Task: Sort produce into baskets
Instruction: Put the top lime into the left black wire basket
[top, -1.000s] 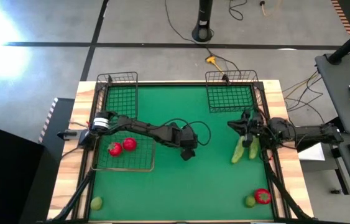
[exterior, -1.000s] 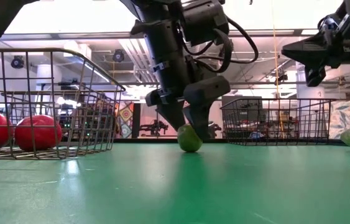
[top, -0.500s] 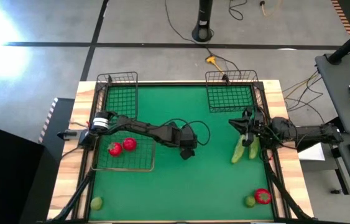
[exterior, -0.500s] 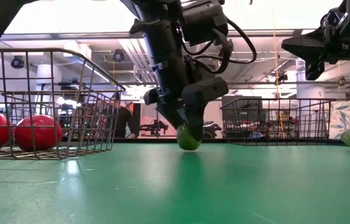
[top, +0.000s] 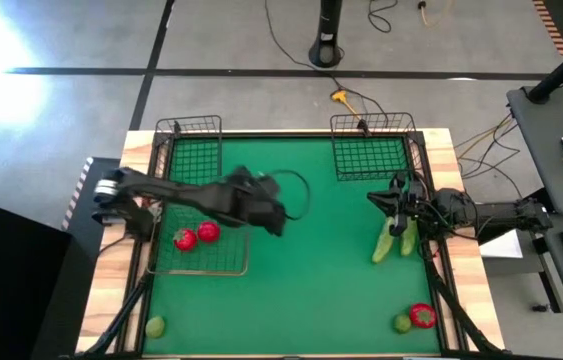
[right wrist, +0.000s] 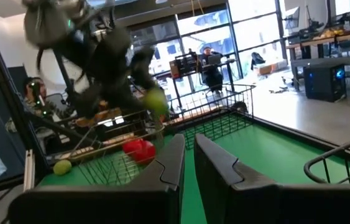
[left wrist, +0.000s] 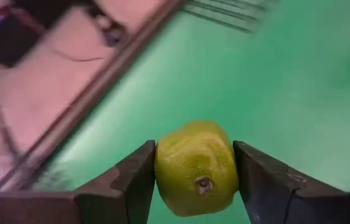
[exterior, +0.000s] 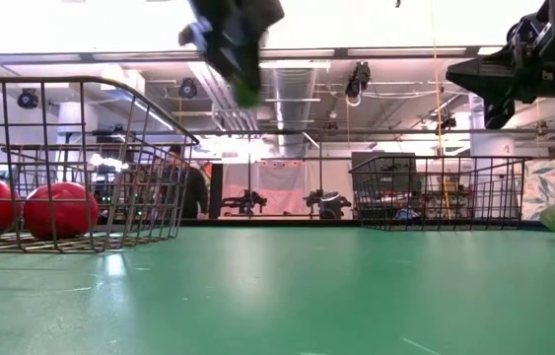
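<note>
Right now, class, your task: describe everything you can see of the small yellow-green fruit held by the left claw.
The fruit is small, round and yellow-green, with a glossy, dimpled skin like plastic and a dark stem dimple facing the wrist camera. The left claw is shut on it, one dark finger pressed to each side. It hangs lifted off the green table, touching nothing else, and from above sits near the wide basket, which holds two red pieces.

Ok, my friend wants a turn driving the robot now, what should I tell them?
Left claw: shut on a yellow-green piece, held up over the mat by the grey basket.
Right claw: shut, empty, raised near the two cucumbers.
Done: two red pieces in the grey basket.
Left to do: one red piece and two yellow-green pieces on the mat, plus the cucumbers; both dark baskets hold nothing.
</note>
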{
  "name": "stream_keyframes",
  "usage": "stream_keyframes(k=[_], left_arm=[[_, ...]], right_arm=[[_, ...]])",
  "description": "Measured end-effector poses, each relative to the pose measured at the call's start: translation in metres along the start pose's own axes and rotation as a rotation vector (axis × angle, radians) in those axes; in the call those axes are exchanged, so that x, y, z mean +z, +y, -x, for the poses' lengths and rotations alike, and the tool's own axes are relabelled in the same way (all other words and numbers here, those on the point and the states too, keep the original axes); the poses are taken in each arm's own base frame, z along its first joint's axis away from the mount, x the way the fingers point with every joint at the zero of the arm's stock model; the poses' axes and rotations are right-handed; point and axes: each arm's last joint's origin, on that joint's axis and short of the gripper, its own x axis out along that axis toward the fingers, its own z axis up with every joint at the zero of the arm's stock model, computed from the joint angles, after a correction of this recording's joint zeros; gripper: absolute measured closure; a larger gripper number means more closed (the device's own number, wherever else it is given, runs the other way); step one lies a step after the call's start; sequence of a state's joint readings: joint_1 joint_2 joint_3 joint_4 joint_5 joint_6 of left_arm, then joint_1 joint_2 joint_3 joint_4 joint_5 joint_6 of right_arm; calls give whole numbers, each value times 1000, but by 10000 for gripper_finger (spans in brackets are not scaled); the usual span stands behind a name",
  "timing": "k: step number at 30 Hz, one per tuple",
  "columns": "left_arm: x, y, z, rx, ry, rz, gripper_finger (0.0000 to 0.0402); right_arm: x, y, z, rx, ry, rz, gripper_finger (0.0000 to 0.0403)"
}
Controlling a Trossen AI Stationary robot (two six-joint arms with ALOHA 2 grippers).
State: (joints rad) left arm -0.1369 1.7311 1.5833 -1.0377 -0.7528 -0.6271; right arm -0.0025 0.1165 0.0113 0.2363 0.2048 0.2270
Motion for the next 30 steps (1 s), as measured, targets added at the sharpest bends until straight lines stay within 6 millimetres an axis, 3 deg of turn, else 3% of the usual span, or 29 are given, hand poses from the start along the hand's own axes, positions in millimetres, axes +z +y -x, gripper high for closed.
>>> stream_keyframes(k=[5,9,15,19,26,30], left_arm=[[-6,62,27,133,-53,155,220],[-20,108,23,204,-47,283,220],[-47,174,-18,266,185,418,220],[-56,212,-48,244,357,417,220],[-67,246,-95,181,546,211,220],[-72,262,-119,37,585,109,220]], right_arm=[[0,0,0,2,3,0,374],[0,0,0,2,5,0,374],[0,0,0,2,4,-27,374],[-1,0,-1,1,8,-50,374],[-5,0,-3,-12,49,-109,374],[-9,-1,-6,-25,89,-134,374]])
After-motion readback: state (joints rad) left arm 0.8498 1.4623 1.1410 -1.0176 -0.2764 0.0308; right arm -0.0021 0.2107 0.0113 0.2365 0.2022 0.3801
